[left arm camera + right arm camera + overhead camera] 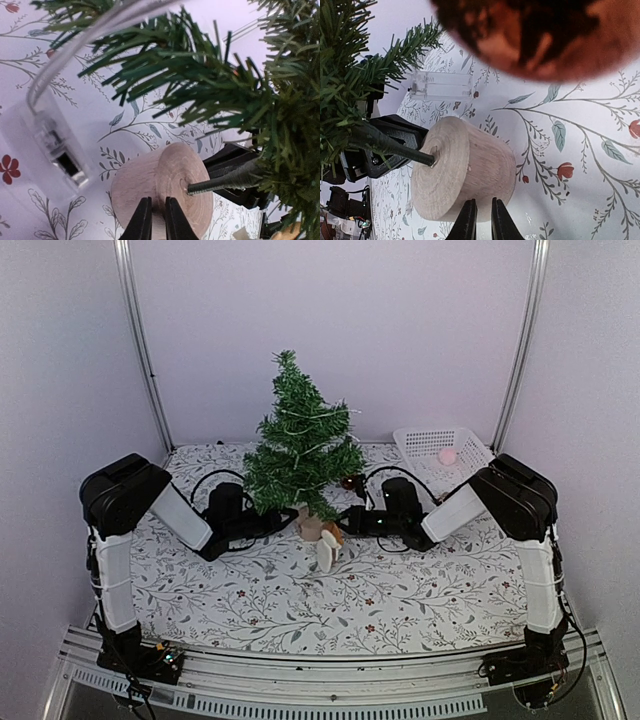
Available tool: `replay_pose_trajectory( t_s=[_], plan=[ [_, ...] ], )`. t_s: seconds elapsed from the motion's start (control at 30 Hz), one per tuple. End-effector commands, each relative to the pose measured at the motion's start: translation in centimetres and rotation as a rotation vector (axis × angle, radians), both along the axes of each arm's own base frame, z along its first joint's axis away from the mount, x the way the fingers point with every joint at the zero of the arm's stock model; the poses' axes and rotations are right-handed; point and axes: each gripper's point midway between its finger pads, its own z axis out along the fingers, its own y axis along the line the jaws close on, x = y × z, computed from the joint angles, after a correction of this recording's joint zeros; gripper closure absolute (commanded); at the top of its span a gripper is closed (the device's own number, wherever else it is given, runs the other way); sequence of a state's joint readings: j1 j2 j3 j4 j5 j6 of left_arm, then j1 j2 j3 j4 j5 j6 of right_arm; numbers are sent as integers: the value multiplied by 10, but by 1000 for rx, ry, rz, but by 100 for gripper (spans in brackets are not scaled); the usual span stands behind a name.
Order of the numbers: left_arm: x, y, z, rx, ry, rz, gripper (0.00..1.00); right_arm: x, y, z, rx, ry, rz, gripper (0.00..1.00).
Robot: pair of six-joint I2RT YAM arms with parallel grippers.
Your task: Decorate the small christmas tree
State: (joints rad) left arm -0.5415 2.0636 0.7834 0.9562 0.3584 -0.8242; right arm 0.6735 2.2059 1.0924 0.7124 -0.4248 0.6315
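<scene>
While both arms bend inward low over the flowered tabletop [250, 590], the small christmas tree [300, 445] stands upright at its middle, the green branches strung with a thin pale wire [318, 416] and the trunk set in a round pale wooden stump [311, 526]. The left end effector [157, 205] lies just left of that stump and the right end effector [483, 205] just right of it, each pointing at the wood. On both wrist views the two fingers are drawn almost together, only a thin slit between them, and nothing shows gripped there; the tips sit right at the stump's side, though I cannot tell whether they touch it. A clear plastic box [441, 86] lies on the cloth beyond the stump, near the lowest branches. A reddish-brown ball [540, 35] – blurred, very close to the right wrist camera – hangs over that view. A small pale and brown thing [328, 545] hangs just in front of the stump. At the far right corner sits a white basket [425, 440] with a pink thing [447, 456] in it
</scene>
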Motion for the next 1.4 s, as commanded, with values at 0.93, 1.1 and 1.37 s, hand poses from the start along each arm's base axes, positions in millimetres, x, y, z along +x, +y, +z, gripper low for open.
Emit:
replay_pose_trajectory(
  t_s=[0.93, 1.1, 1.37],
  plan=[
    [-47, -20, -3, -85, 35, -49, 91, 58, 14, 6, 26, -142, 39, 84],
    [-46, -15, -4, -101, 45, -15, 91, 85, -15, 27, -70, -204, -78, 80],
    [-52, -6, 6, -118, 20, 9, 91, 105, -51, 61, -165, -252, -226, 71]
  ],
)
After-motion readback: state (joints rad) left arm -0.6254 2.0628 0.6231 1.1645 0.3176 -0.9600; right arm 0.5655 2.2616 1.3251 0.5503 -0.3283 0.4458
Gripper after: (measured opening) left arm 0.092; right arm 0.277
